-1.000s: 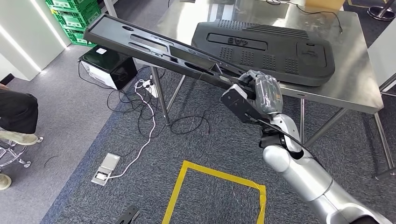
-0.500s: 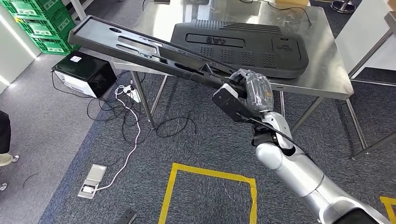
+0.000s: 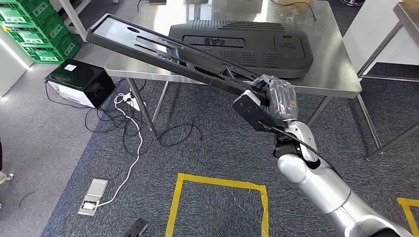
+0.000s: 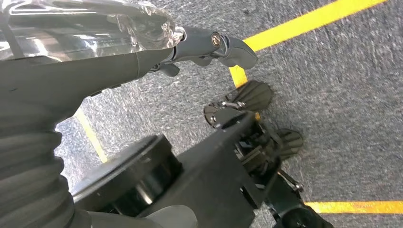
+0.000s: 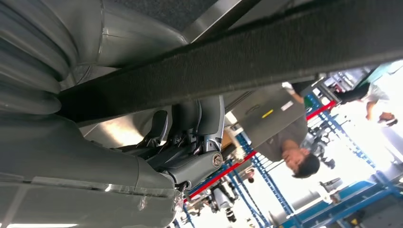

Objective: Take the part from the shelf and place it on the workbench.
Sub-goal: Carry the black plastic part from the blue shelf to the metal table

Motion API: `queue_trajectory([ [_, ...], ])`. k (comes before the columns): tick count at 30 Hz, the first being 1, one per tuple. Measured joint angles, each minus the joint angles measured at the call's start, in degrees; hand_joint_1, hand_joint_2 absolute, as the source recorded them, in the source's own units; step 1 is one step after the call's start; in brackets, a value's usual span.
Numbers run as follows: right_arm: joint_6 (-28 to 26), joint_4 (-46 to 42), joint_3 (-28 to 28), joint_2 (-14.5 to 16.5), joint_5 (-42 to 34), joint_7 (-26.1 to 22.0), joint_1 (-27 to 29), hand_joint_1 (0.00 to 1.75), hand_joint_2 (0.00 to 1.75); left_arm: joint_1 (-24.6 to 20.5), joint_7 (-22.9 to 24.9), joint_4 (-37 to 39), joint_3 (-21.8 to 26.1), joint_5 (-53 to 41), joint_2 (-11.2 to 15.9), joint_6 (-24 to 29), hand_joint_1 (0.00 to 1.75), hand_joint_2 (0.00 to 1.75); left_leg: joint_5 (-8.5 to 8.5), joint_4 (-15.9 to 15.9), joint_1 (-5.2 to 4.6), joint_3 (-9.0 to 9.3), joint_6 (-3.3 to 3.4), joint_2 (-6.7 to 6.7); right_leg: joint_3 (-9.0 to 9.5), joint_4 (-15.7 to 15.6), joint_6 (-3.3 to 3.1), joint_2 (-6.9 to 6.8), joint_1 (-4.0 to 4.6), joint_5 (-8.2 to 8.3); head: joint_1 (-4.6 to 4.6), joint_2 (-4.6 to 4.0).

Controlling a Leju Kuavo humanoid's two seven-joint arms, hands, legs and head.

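Note:
A long flat black part (image 3: 163,52) with slots slants up and to the left from my right hand (image 3: 274,98), which grips its near end. Its far end hangs above the left corner of the steel workbench (image 3: 336,74). In the right wrist view the part (image 5: 266,47) crosses as a dark bar with the hand's fingers (image 5: 190,128) wrapped under it. A second, wider black ribbed part (image 3: 247,42) lies flat on the workbench. My left hand (image 4: 142,52) hangs over the carpet with nothing in it.
A black box (image 3: 76,81) and loose cables (image 3: 128,123) lie on the floor by the workbench's left legs. Green crates (image 3: 34,29) stand at the far left. A yellow tape square (image 3: 217,197) marks the carpet. Another table (image 3: 390,49) stands at the right. A person (image 5: 294,152) stands nearby.
The whole view has shifted, so the camera moved; the workbench now sits more to the middle. My right hand keeps its hold, and the part's far end still reaches over the workbench corner.

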Motion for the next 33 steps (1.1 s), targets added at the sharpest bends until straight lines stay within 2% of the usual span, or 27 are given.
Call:
queue_trajectory([
  [2,0.05,-0.05,-0.01,0.08,0.04,0.0,-0.15,1.75,1.75,-0.09,-0.01,0.0,0.0,-0.09,-0.01,0.0,0.0,1.75,-2.85,5.12,0.19,-2.12,-0.42,-1.13,0.25,-0.22,-0.69,0.47,-0.09,-0.03,-0.62,0.0],
  [4,0.12,-0.07,-0.01,0.16,0.07,0.05,-0.19,1.75,1.75,-0.05,-0.02,0.01,0.0,-0.17,-0.02,0.0,0.0,1.75,-6.13,12.89,0.17,-6.1,-0.48,-1.92,0.33,-0.22,-1.1,0.99,0.09,-0.21,-1.37,0.0],
  [5,0.14,-0.06,-0.01,0.21,0.07,0.08,-0.17,1.75,1.75,0.01,-0.02,0.01,0.0,-0.19,-0.02,0.0,0.0,1.75,-6.65,15.42,0.14,-7.62,-0.42,-2.05,0.4,-0.22,-1.17,1.3,0.2,-0.28,-1.58,0.0],
  [6,0.15,-0.05,-0.01,0.23,0.08,0.11,-0.17,1.75,1.75,0.05,-0.02,0.01,0.0,-0.2,-0.02,0.0,0.0,1.75,-6.12,16.05,0.09,-8.24,-0.27,-2.12,0.52,-0.21,-1.19,1.59,0.3,-0.35,-1.73,0.0],
  [7,0.16,-0.06,-0.01,0.25,0.1,0.12,-0.16,1.75,1.75,0.06,-0.02,0.01,0.0,-0.21,-0.02,0.0,0.0,1.75,-4.52,14.41,0.03,-7.76,-0.03,-2.17,0.72,-0.21,-1.16,1.88,0.38,-0.45,-1.91,0.0],
  [9,0.16,-0.07,-0.01,0.28,0.15,0.13,-0.17,1.75,1.75,0.01,-0.02,0.01,0.0,-0.22,-0.01,0.0,0.0,1.75,-0.15,6.54,-0.23,-4.49,0.72,-2.55,1.19,-0.2,-0.94,2.34,0.45,-0.75,-2.25,0.0],
  [10,0.16,-0.08,-0.01,0.3,0.16,0.13,-0.16,1.75,1.75,-0.05,-0.02,0.01,0.0,-0.24,-0.01,0.0,0.0,1.75,1.27,2.84,-0.36,-2.97,1.04,-2.75,1.33,-0.17,-0.74,2.54,0.5,-0.93,-2.41,0.0],
  [11,0.16,-0.08,-0.01,0.31,0.17,0.13,-0.15,1.75,1.75,-0.09,-0.02,0.01,0.0,-0.24,0.0,0.0,0.0,1.75,1.91,0.41,-0.52,-2.01,1.32,-2.93,1.41,-0.23,-0.49,2.68,0.5,-1.05,-2.48,0.0],
  [14,0.16,-0.07,-0.01,0.3,0.17,0.17,-0.16,1.75,1.75,-0.16,-0.02,0.01,0.0,-0.25,0.0,0.0,0.0,1.75,1.77,-1.51,-0.55,-1.24,2.04,-2.87,1.49,0.14,0.35,2.66,0.4,-0.89,-2.41,0.0],
  [16,0.19,-0.08,-0.02,0.29,0.24,0.17,-0.24,1.75,1.75,-0.23,-0.02,0.01,-0.01,-0.26,0.0,0.01,0.0,1.75,1.85,-2.12,-0.39,-0.37,2.59,-2.8,0.78,2.19,0.8,2.03,0.38,-1.93,-1.96,0.0],
  [17,0.23,-0.08,-0.03,0.3,0.3,0.16,-0.27,1.75,1.75,-0.27,-0.02,0.01,-0.01,-0.27,0.0,0.01,0.0,1.75,1.86,-2.3,-0.34,0.04,2.8,-2.8,-0.42,4.62,1.02,1.68,0.32,-3.18,-1.69,0.0],
  [19,0.32,-0.08,-0.03,0.31,0.47,0.22,-0.21,1.75,1.75,-0.31,-0.02,0.01,0.0,-0.32,0.01,0.02,0.0,1.75,1.58,-2.35,-0.37,0.39,3.02,-2.77,-4.36,11.61,1.48,1.38,0.13,-5.97,-1.16,0.0],
  [20,0.34,-0.08,-0.03,0.31,0.55,0.31,-0.14,1.75,1.75,-0.28,-0.02,0.01,0.0,-0.37,0.01,0.02,0.0,1.75,1.36,-2.33,-0.38,0.55,3.02,-2.76,-6.21,14.3,1.63,1.35,0.0,-6.64,-0.92,0.0],
  [21,0.34,-0.08,-0.03,0.3,0.61,0.41,-0.08,1.75,1.75,-0.24,-0.02,0.01,-0.01,-0.45,0.0,0.01,0.0,1.75,1.07,-2.3,-0.37,0.78,2.97,-2.75,-7.27,15.23,1.74,1.3,-0.13,-6.31,-0.62,0.0],
  [22,0.34,-0.08,-0.03,0.29,0.67,0.48,-0.05,1.75,1.75,-0.22,-0.02,0.01,-0.01,-0.55,-0.01,-0.01,0.0,1.75,0.72,-2.24,-0.35,1.11,2.85,-2.74,-7.25,13.95,1.79,1.21,-0.25,-4.85,-0.33,0.0],
  [24,0.33,-0.07,-0.03,0.28,0.76,0.52,-0.01,1.75,1.75,-0.24,-0.02,0.01,-0.01,-0.73,-0.01,-0.05,0.0,1.75,-0.2,-2.13,-0.3,2.02,2.47,-2.69,-4.62,6.81,1.84,0.77,-0.43,-0.15,0.13,0.0],
  [25,0.32,-0.06,-0.03,0.27,0.79,0.51,-0.03,1.75,1.75,-0.31,0.0,0.01,-0.01,-0.8,-0.01,-0.08,0.0,1.75,-0.6,-2.03,-0.31,2.39,2.22,-2.64,-3.32,3.26,1.79,0.49,-0.28,1.11,0.23,0.0],
  [26,0.32,-0.05,-0.03,0.27,0.81,0.49,-0.04,1.75,1.75,-0.38,0.04,0.02,-0.01,-0.86,0.0,-0.08,0.0,1.75,-0.94,-1.99,-0.33,2.56,1.92,-2.57,-2.44,1.01,1.52,0.27,-0.11,1.72,0.29,0.0],
  [28,0.31,-0.03,-0.05,0.26,0.81,0.44,-0.07,1.75,1.75,-0.49,0.13,0.02,-0.01,-0.94,-0.01,-0.11,0.0,1.75,-1.32,-1.74,-0.37,2.88,1.22,-2.38,-2.01,-0.3,0.67,0.31,0.29,1.06,0.15,0.0],
  [30,0.3,-0.05,-0.19,0.22,0.84,0.36,-0.11,1.75,1.75,-0.55,0.21,0.01,-0.02,-0.99,-0.03,-0.13,0.0,1.75,-1.74,-0.72,-0.29,3.02,0.56,-2.27,-1.21,-0.42,-0.26,0.66,0.25,0.87,-0.06,0.0],
  [31,0.3,-0.06,-0.28,0.2,0.87,0.28,-0.16,1.75,1.75,-0.64,0.24,0.01,-0.02,-1.01,-0.04,-0.13,0.0,1.75,-2.0,0.98,-0.22,2.37,0.33,-2.27,-0.62,-0.51,-0.69,0.75,0.23,0.58,-0.25,0.0],
  [32,0.31,-0.07,-0.36,0.19,0.91,0.2,-0.19,1.75,1.75,-0.74,0.29,0.01,-0.02,-1.03,-0.06,-0.14,0.0,1.75,-2.56,3.83,-0.12,0.92,0.08,-2.28,0.0,-0.6,-1.03,0.84,0.2,0.26,-0.53,0.0],
  [33,0.33,-0.08,-0.4,0.2,0.94,0.14,-0.19,1.75,1.75,-0.8,0.36,0.01,-0.02,-1.07,-0.08,-0.14,0.0,1.75,-3.44,7.59,-0.03,-1.29,-0.1,-2.29,0.54,-0.65,-1.3,0.91,0.24,-0.16,-0.82,0.0],
])
